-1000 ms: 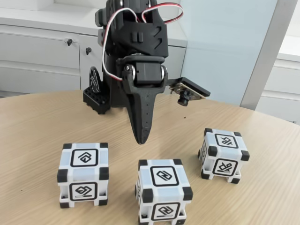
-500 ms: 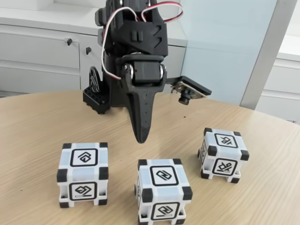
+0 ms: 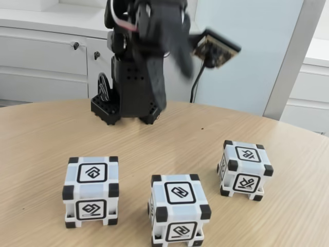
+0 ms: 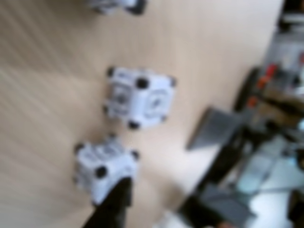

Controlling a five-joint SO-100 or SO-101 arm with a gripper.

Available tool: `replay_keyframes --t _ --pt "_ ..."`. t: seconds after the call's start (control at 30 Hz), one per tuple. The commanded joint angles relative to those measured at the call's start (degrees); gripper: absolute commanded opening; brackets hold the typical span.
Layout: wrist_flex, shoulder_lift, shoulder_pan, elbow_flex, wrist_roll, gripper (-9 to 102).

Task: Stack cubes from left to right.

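Where the three cubes sit on the round wooden table [image 3: 41,134], each stands apart from the others with bare wood between: in the fixed view the left cube [image 3: 91,191] lies at about 8 o'clock from the middle of the picture, the middle cube [image 3: 179,210] at 6 o'clock by the near edge, and the right cube [image 3: 244,170] at 4 o'clock. None is stacked, none touches another. Open tabletop runs from the cubes back to the arm's black base [image 3: 131,92] at 12 o'clock.

The arm is raised well above the table, its upper part smeared with motion, and the small camera board [image 3: 215,49] on it tilts up at about 1 o'clock. The claw [image 3: 177,54] is blurred there, so I cannot tell whether it is open or closed.

In the blurred wrist view one dark finger [image 4: 114,204] pokes in from 6 o'clock, overlapping the lower of two cubes; a third cube shows at the top edge.

Behind the table stand pale grey cabinets [image 3: 41,56] and a light blue panel [image 3: 247,51].
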State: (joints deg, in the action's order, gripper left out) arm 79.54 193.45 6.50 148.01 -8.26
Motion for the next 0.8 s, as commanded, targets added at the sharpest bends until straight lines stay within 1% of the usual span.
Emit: replay_keyframes --t 0.0,0.07,0.13,0.27,0.43,0.53,0.57,0.67,0.73,0.77 --pt "0.1 -0.4 0.0 -6.1 -3.1 35" --pt "-0.1 -1.2 -0.1 -7.5 -4.7 35" --pt "-0.7 -4.1 -0.4 -9.0 -4.1 33" --pt "-0.7 -15.1 -0.4 -14.0 -1.8 31" --pt "0.1 -29.7 -0.4 -23.2 -1.9 29" --pt "0.2 -37.7 -0.4 -29.0 -5.2 28" --pt "0.2 -40.5 -0.4 -30.9 -7.7 27" --pt "0.3 -49.4 -0.5 -35.9 -7.9 28" --pt "0.3 -55.4 -0.5 -38.2 -9.0 33" --pt "0.3 -58.4 -0.5 -39.1 -10.4 38"
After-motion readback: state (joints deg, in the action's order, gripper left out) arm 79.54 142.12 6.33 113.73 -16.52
